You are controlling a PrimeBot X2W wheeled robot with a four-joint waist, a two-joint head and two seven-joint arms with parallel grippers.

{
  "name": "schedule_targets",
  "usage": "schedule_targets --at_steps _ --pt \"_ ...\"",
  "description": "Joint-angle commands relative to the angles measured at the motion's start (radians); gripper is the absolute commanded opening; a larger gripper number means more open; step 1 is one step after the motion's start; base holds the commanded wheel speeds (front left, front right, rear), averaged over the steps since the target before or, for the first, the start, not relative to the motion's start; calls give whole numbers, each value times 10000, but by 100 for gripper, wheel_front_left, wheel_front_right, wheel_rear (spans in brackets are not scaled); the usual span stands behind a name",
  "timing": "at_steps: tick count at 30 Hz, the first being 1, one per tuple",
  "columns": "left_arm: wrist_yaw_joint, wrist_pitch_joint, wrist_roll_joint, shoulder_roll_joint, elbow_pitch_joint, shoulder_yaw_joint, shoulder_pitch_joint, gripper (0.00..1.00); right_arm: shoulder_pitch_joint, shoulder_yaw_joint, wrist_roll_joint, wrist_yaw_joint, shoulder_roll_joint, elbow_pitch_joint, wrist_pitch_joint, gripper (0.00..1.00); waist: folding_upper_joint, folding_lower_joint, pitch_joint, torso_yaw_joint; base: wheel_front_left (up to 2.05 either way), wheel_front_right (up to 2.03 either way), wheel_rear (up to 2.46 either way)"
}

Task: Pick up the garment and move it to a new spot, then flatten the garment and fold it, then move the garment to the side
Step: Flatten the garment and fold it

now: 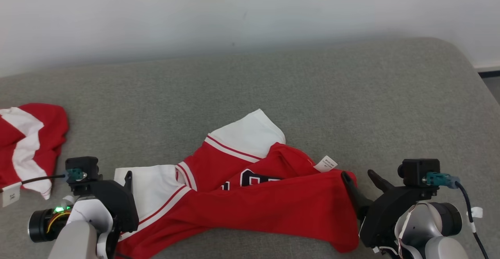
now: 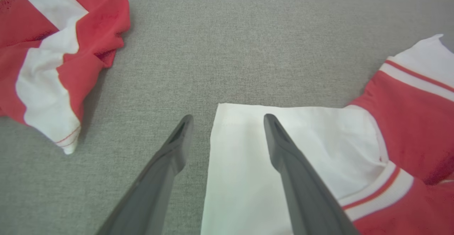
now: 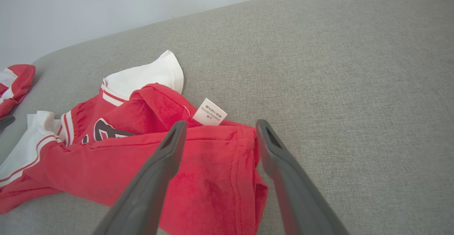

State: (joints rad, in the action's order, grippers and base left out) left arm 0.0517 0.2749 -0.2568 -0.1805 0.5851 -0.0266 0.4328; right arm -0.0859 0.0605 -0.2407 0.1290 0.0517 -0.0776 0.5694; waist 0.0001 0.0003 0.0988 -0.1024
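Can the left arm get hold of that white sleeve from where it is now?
Probably yes. The left gripper is open right at the edge of the white sleeve, one finger over the cloth and the other over the bare grey cushion, with nothing in between.

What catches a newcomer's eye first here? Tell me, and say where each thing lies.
A crumpled red and white jersey sprawls across the near middle of the grey cushion, with a white label poking out near its right end. The left gripper and right gripper stand open at its two ends. A second red and white garment lies bunched at the far left.
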Motion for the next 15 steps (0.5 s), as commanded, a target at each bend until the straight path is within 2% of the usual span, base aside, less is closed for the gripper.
schedule_targets --at_steps 1,15 --pt "-54 41 -97 -89 163 48 188 100 -66 -55 67 36 -27 -49 63 100 -1 -3 286 -304 0 0 0" --pt "-359 407 -117 -667 1295 132 806 100 -61 -405 367 36 -28 -344 551 100 -1 -3 563 -648 0 0 0"
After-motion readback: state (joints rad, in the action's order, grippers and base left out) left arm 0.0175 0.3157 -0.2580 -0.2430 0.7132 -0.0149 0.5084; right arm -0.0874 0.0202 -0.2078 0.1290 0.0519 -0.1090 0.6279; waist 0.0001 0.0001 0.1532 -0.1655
